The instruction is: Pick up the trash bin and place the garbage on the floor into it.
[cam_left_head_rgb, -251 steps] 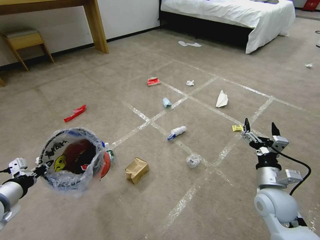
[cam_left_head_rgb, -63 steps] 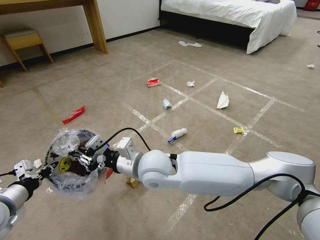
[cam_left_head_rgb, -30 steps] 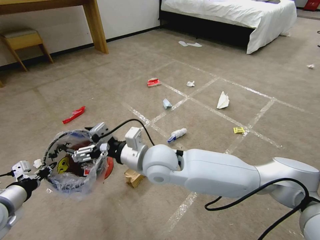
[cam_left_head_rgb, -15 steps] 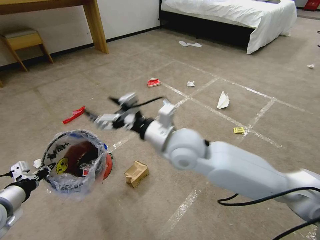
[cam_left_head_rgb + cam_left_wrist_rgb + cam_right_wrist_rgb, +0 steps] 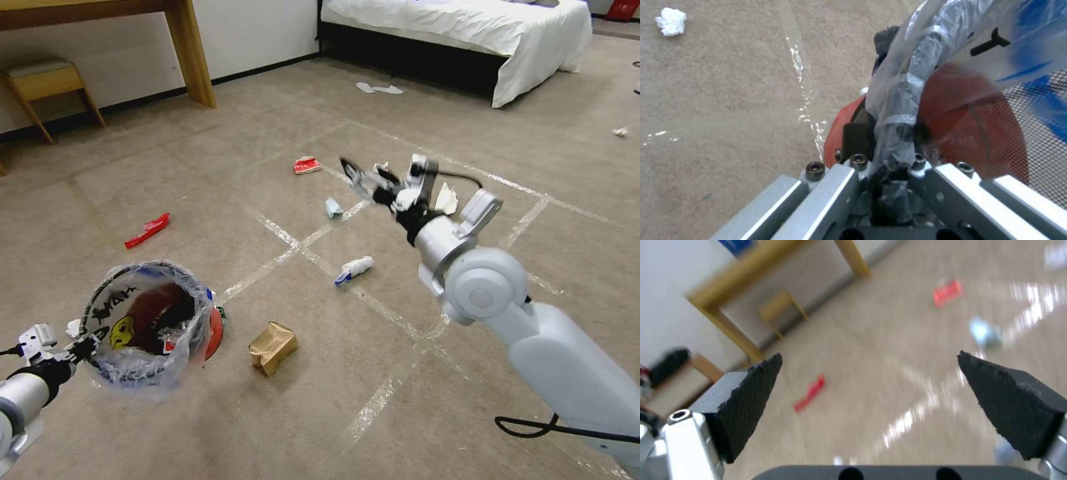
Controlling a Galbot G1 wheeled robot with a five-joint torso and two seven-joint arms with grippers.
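Note:
The red trash bin (image 5: 147, 320), lined with a clear printed bag, hangs low at the left with my left gripper (image 5: 90, 339) shut on its rim (image 5: 896, 133). My right gripper (image 5: 370, 173) is open and empty, held in the air over the taped floor (image 5: 400, 373); its pads (image 5: 751, 390) stand wide apart. Garbage lies around: a crumpled brown paper bag (image 5: 273, 347) beside the bin, a plastic bottle (image 5: 353, 268), two red wrappers (image 5: 148, 230) (image 5: 307, 165), a blue packet (image 5: 333, 208), a white paper (image 5: 447, 199) partly behind my arm, and a tissue wad (image 5: 670, 21).
A bed (image 5: 467, 27) with a white cover stands at the back right, with slippers (image 5: 379, 87) in front of it. A wooden desk leg (image 5: 190, 53) and a stool (image 5: 47, 80) are at the back left. A small wad (image 5: 620, 132) lies far right.
My right gripper has left the bin's mouth and swung up and to the right, open. The clear crumpled wad seen on the floor earlier is gone. The bin stays held.

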